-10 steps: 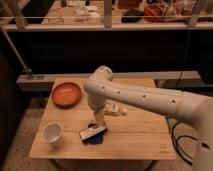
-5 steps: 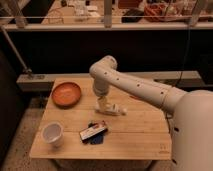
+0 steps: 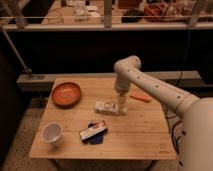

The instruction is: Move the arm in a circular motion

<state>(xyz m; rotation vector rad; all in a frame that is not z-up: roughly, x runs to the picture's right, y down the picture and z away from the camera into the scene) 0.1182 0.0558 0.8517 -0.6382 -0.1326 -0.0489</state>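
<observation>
My glossy white arm [image 3: 150,85] reaches in from the lower right, bends at an elbow above the back of the wooden table [image 3: 140,135], and points down. Its narrow cream tip, the gripper [image 3: 121,106], hangs well above the table's middle. It is over the right end of a small white bottle [image 3: 106,107]. The arm holds nothing that I can see.
An orange bowl [image 3: 66,94] sits at the back left and a white cup [image 3: 52,133] at the front left. A dark and white packet [image 3: 93,132] lies front centre, and an orange stick [image 3: 141,97] lies to the right of the arm. A railing runs behind the table.
The arm has swung to the right and back, from over the packet towards the table's middle. The gripper now hangs near the white bottle's cap. The objects on the table have not moved.
</observation>
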